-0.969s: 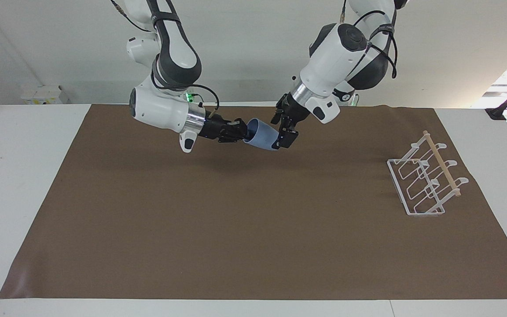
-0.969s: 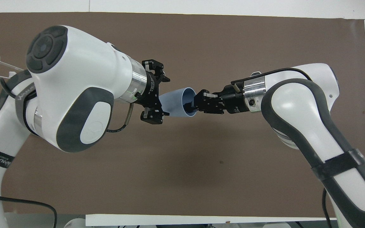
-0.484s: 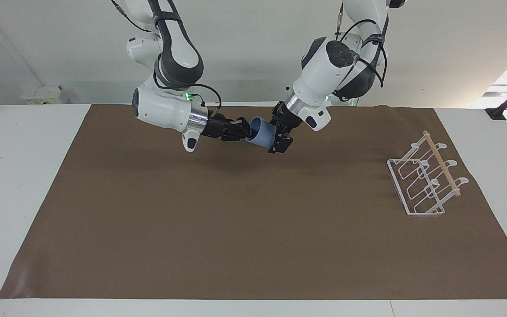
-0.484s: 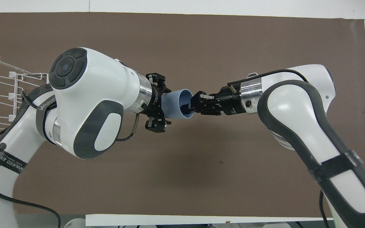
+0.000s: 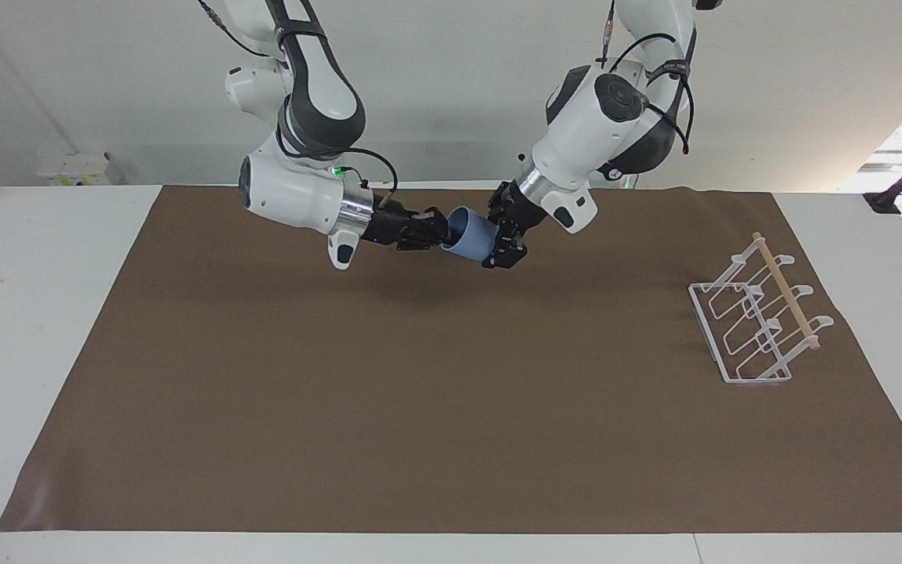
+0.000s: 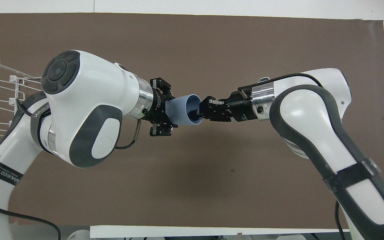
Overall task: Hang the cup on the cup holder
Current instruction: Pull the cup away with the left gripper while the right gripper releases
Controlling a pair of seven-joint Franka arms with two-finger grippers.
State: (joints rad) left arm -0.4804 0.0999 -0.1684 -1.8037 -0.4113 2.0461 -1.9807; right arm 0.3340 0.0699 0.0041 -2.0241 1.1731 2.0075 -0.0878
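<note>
Right gripper (image 5: 437, 232) sits just above centre in the facing view, up in the air over the brown mat (image 5: 451, 407), its fingers pinched on the rim of the light-blue cup (image 5: 468, 233), one finger poking inside the mouth, as the overhead view (image 6: 202, 110) shows. The cup (image 6: 182, 111) lies on its side in mid-air, mouth turned to the right arm, base to the left arm. Left gripper (image 5: 504, 239) is right there at the base end, fingers spread wide to either side of the tumbler's body; in the overhead view (image 6: 161, 111) they straddle it, whether they touch it I cannot tell. Out at the right edge of the facing view, toward the left arm's end of the table, the white wire cup holder (image 5: 756, 325) stands on the mat, well apart from both grippers, wooden dowel (image 5: 786, 291) across its top; it shows at the overhead view's left edge (image 6: 2, 100).
</note>
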